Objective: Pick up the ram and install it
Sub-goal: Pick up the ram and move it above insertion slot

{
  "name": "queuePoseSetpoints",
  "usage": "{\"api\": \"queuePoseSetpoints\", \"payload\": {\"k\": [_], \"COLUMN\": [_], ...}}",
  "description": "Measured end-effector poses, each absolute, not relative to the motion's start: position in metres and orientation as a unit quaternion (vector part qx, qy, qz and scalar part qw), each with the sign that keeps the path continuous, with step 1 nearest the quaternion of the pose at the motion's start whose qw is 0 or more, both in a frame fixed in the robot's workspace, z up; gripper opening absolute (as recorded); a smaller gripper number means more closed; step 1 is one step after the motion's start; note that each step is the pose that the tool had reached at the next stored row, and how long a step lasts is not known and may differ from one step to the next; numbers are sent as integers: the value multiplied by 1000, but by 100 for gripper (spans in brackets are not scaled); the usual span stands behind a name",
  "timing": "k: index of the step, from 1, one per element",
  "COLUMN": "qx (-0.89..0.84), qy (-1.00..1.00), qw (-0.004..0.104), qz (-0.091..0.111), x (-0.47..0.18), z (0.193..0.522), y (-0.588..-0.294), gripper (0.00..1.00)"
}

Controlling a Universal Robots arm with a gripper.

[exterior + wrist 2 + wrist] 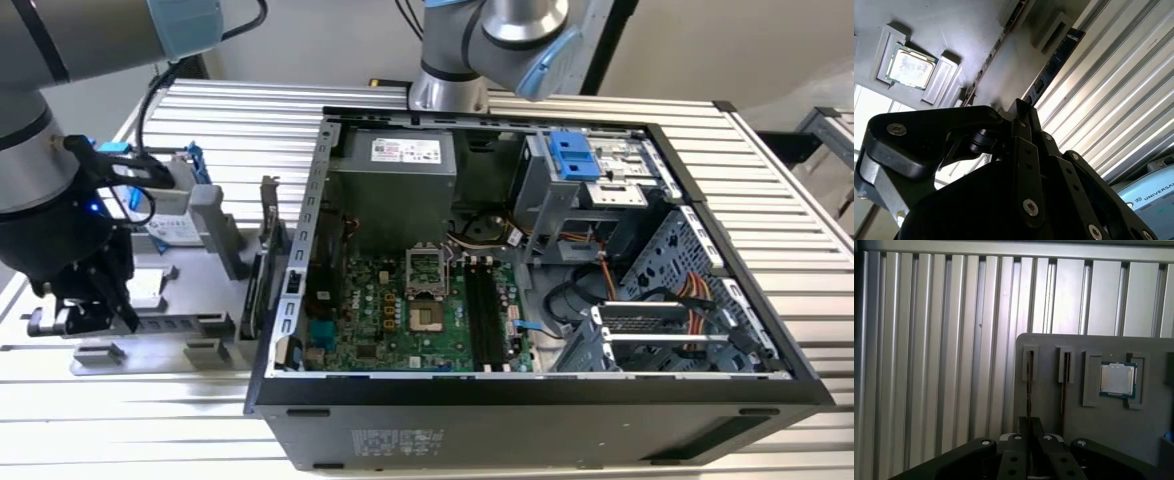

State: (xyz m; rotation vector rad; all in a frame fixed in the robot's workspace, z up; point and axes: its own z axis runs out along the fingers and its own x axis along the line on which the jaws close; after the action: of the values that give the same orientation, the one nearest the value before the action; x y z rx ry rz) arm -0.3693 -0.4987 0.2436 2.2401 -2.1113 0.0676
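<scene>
The hand hangs low over a grey tray that lies on the ribbed metal bench. In the exterior view this is on the exterior view's left, beside the open computer case. There the dark arm covers that end of the tray, so the hand is hard to make out against it.

The ram is held on edge above the slot nearest the tray's rim. In the first wrist view it shows as a thin dark line, with its chips turned out of sight. The second wrist view shows its dark bluish face running up to the hand.

The hand is narrow, with its two fingers drawn almost together on the near end of the ram. The contact itself is hidden behind the fingertips.

A second stick stands in the next slot, seen only by its edge. Past it a processor lies flat in a square pocket. The tray is cut off at the picture's border beyond that.

Inside the case, the motherboard lies bare, and its long black slots are too dark to read.
</scene>
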Motion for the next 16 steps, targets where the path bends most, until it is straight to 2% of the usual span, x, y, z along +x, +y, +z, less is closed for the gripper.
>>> {"api": "queuePoseSetpoints", "payload": {"k": [16], "qx": [727], "qy": [-685], "qw": [31], "qz": [22], "x": [-369], "z": [259], "y": [-499], "gripper": [0]}}
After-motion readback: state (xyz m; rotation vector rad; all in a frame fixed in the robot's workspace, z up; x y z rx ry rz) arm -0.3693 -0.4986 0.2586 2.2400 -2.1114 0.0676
